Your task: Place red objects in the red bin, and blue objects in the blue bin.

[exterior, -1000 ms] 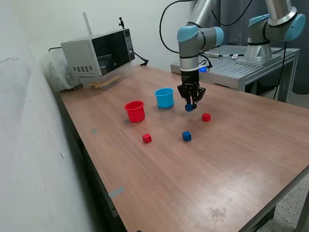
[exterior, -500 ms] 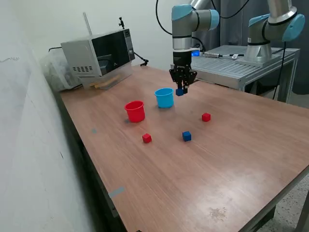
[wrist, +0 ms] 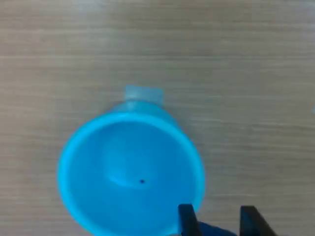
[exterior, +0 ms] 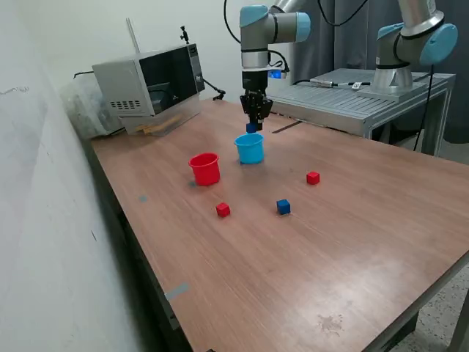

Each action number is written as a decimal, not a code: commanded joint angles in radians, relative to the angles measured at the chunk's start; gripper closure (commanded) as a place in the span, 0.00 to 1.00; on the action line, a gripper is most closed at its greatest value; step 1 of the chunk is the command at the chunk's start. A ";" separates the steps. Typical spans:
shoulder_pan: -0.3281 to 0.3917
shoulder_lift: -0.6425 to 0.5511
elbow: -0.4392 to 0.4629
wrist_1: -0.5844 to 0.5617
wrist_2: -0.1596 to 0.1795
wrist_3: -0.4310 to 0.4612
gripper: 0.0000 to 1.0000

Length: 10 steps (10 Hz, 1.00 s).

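Wood tabletop: your gripper pinches a dark blue cube above the cyan cup, positioned to drop it inside.

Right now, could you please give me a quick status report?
Pincer shut on blue cube, above blue cup. Cup empty. One blue cube, two red cubes on the table. Nothing in the way.

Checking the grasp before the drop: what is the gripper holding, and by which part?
The gripper holds a small dark blue cube between its fingertips, pinched by opposite side faces, above the light blue cup.
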 commanded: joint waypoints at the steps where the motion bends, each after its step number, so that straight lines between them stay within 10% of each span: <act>1: -0.039 -0.002 0.001 0.001 0.000 -0.013 1.00; 8: -0.040 0.000 0.001 0.001 0.000 -0.016 1.00; 9: -0.054 -0.002 0.000 0.001 -0.001 -0.016 0.00; 10: -0.062 -0.002 0.000 0.001 -0.001 -0.016 0.00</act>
